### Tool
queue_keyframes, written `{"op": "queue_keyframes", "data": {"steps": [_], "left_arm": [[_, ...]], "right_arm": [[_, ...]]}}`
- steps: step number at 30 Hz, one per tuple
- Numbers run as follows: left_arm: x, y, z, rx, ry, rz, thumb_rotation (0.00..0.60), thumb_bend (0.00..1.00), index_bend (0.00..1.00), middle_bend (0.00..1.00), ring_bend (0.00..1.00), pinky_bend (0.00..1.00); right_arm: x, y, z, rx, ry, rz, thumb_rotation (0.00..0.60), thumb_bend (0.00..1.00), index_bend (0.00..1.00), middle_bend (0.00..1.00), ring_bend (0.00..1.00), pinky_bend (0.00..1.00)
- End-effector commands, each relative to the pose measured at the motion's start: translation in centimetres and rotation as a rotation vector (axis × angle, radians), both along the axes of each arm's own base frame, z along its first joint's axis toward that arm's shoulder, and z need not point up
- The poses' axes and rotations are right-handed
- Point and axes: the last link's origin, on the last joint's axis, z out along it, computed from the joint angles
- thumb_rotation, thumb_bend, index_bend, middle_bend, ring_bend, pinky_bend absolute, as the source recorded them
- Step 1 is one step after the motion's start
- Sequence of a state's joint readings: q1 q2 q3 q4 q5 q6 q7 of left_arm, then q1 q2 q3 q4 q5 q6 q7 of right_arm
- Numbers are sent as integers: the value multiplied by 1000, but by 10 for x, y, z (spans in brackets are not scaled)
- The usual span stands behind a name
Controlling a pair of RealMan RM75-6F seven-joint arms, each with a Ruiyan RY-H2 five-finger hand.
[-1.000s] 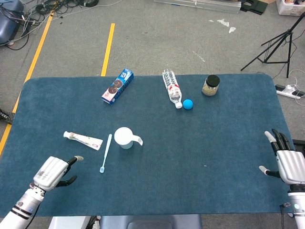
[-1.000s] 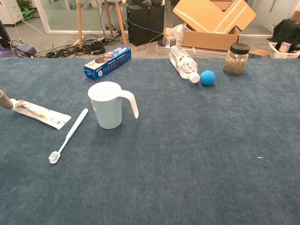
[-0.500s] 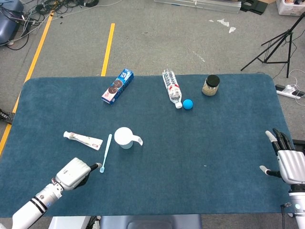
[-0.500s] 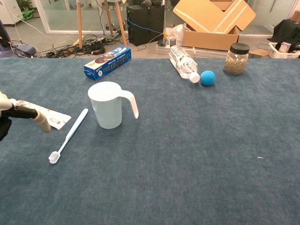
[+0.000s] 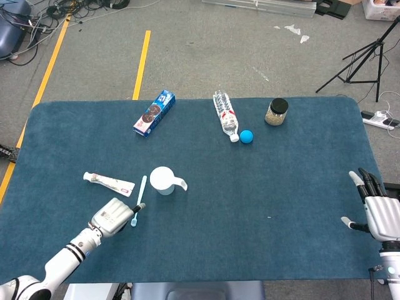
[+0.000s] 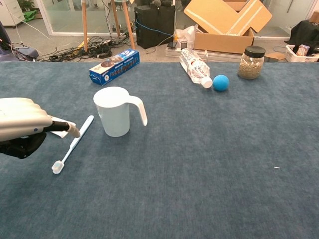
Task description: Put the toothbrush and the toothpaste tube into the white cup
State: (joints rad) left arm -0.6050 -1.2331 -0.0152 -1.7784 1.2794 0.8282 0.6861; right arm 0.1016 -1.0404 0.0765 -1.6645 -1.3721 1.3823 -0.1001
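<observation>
Head view, toothbrush [image 5: 138,200]: flat on blue table [image 5: 262,187], just left of white cup [image 5: 163,180]
Toothpaste tube [image 5: 109,182]: flat, left of toothbrush
Left hand [image 5: 113,216]: holding nothing, fingertip at toothbrush handle
Right hand [image 5: 377,209]: spread, at right table edge

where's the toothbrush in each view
Head view: the toothbrush lies left of centre, just left of the white cup, the left robot hand at its lower end.
Chest view: it lies at lower left, slanting, brush head nearest the camera, left of the cup.
Shared landmark: the white cup.
</observation>
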Motion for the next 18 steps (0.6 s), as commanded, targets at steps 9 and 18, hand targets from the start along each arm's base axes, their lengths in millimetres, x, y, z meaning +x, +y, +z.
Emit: {"op": "queue_keyframes", "data": {"steps": [9,18], "left_arm": [[4,6,-21,-11,25,-13,600,1000,175,1000,1000,1000],[-8,14,-25,5,55,32,600,1000,187,1000,1000,1000]], "right_arm": [[0,0,1,-1,-4,0,600,0,3,11,56,501],[1,1,2,-1,-6,4,600,0,3,11,56,500]]}}
